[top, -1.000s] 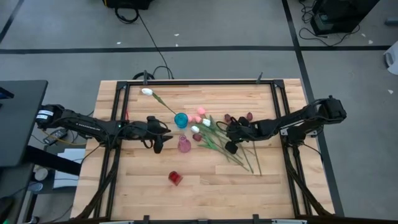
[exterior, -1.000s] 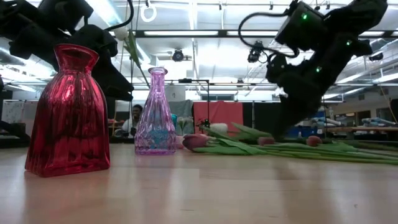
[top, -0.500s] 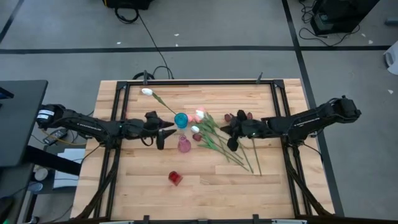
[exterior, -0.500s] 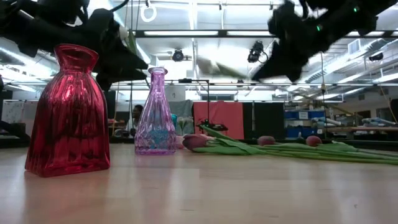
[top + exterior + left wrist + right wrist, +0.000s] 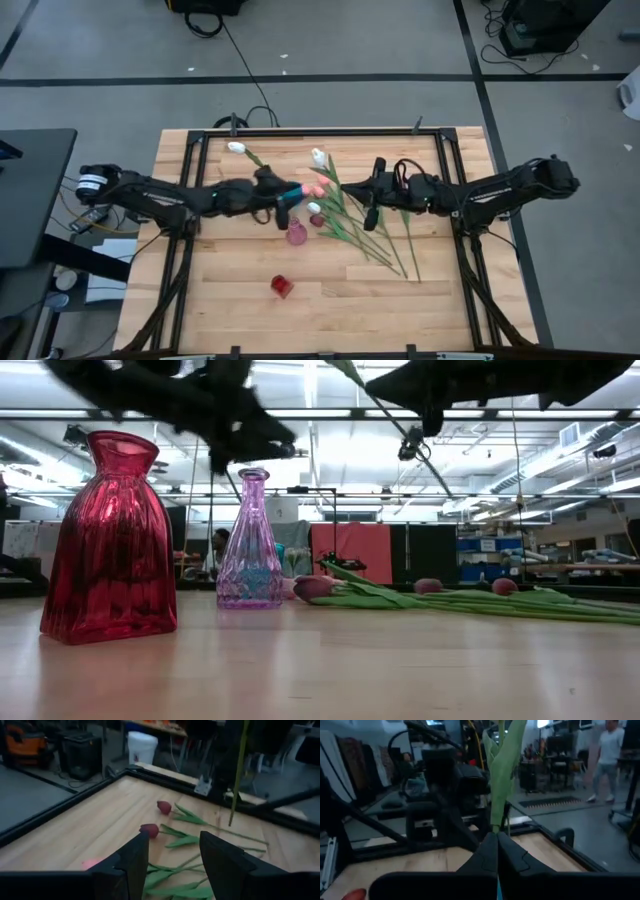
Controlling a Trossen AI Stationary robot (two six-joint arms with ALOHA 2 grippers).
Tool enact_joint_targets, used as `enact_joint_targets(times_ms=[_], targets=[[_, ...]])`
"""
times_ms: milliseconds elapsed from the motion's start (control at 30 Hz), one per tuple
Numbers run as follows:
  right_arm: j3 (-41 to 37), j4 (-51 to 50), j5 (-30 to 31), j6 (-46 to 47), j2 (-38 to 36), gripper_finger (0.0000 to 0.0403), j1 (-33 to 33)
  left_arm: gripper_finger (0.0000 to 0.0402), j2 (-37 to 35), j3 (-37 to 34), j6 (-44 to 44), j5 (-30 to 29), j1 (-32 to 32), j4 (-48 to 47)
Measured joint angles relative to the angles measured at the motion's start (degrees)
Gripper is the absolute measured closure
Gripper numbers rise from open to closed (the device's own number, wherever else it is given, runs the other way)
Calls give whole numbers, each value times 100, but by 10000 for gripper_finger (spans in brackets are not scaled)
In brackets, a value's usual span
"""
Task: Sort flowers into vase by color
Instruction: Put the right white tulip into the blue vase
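Observation:
My right gripper hovers over the tulip pile, shut on a white tulip; in its wrist view the green stem rises from the fingertips. My left gripper is open beside the blue vase, which holds another white tulip. A pink vase and a red vase stand nearer. The other tulips lie flat on the table, including maroon ones. My right gripper pinches the white tulip's green stem between its two fingers, at a point along the stem below the leaf. The flower is lifted clear of the table. Its white head points toward the far left, and the stem's free end hangs below.
A black frame runs along the table's edges. Bare wood lies along the near side around the red vase and on the far left. The two grippers are close together over the table's middle. People show in the room beyond the table.
My right gripper has risen from the tulip pile and moved toward the far edge, carrying a white tulip up clear of the table. My left gripper has risen and moved right and toward the far edge, reaching the blue vase.

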Motion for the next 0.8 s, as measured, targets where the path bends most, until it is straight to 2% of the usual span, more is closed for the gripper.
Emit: enact_joint_targets(times_ms=[133, 300, 500, 800], targets=[[-3, 533, -143, -145, 277, 399, -36, 220, 479, 799, 339, 566, 83, -284], [-1, 1164, -231, -342, 578, 399, -43, 220, 923, 1410, 582, 1235, 99, -320], [-1, 1523, -385, -355, 770, 399, -43, 220, 1225, 1777, 596, 1424, 151, -252], [-1, 1684, -464, -375, 918, 399, -43, 220, 1479, 1888, 582, 1432, 167, -101]])
